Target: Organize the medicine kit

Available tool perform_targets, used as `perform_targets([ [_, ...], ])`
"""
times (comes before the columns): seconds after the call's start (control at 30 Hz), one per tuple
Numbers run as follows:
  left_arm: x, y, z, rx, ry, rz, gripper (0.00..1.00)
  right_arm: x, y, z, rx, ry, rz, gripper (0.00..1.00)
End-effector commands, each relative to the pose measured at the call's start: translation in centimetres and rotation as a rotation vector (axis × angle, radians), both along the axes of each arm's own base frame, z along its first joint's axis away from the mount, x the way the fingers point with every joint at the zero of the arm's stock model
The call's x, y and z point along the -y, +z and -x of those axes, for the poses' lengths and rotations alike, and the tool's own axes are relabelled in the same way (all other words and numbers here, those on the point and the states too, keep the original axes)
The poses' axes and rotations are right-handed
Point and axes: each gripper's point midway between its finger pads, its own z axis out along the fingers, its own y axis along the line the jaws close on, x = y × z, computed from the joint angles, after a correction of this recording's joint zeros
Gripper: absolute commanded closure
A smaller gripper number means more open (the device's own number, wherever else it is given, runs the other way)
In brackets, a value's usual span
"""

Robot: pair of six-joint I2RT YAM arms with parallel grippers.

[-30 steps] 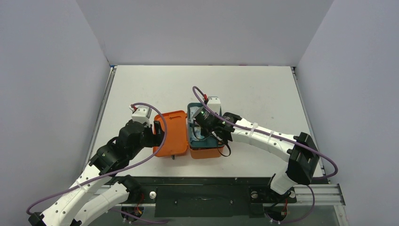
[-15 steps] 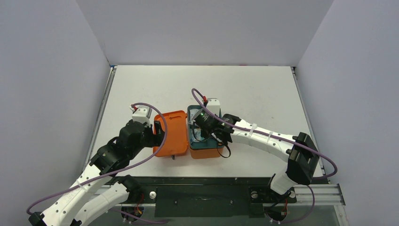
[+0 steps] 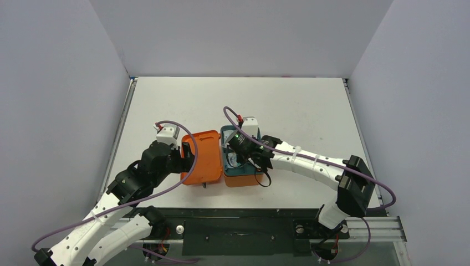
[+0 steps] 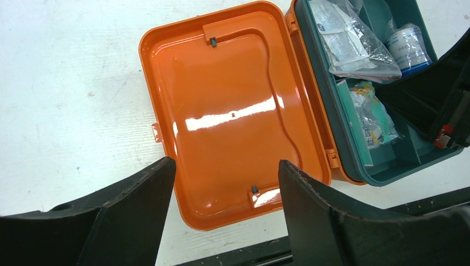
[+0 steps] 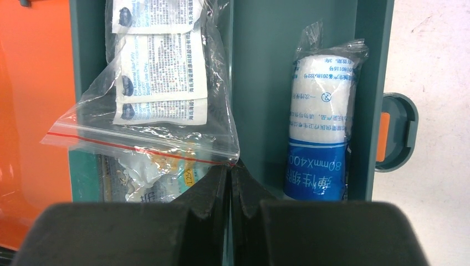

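The orange medicine kit (image 3: 202, 158) lies open, its lid (image 4: 233, 111) flat on the table to the left of the base. A teal divided tray (image 5: 260, 83) fills the base. A clear zip bag of sachets (image 5: 155, 83) drapes over the tray's divider, and a wrapped bandage roll (image 5: 318, 127) lies in the right compartment. A crumpled packet (image 5: 149, 172) sits under the bag. My right gripper (image 5: 229, 169) is over the tray, shut with its tips pinching the bag's near corner. My left gripper (image 4: 224, 163) hovers open above the lid's near edge, holding nothing.
The kit's teal latch (image 5: 396, 133) sticks out on the tray's right side. The black base rail (image 3: 238, 221) runs along the near table edge just below the kit. Grey walls enclose the white table (image 3: 299, 105).
The right wrist has shifted slightly left and toward the front over the tray. The left arm and the kit have not moved.
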Motion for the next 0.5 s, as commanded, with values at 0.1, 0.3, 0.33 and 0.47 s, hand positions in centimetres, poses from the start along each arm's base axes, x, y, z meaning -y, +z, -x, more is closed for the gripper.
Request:
perform_targets([
  [0.1, 0.4, 0.8, -0.6, 0.028, -0.002, 0.012, 0.34, 0.5, -2.2, -0.1, 0.002, -0.014, 0.063, 1.00],
  [0.3, 0.5, 0.5, -0.5, 0.005, -0.003, 0.008, 0.34, 0.6, -2.9, -0.1, -0.006, -0.009, 0.080, 1.00],
  [0.33, 0.5, 0.4, -0.5, -0.002, -0.002, 0.008, 0.34, 0.6, -3.0, 0.0, -0.008, -0.006, 0.084, 1.00],
  [0.47, 1.1, -0.1, 0.0, -0.053, -0.018, 0.017, 0.34, 0.3, -2.5, 0.0, -0.009, 0.007, 0.072, 0.98],
])
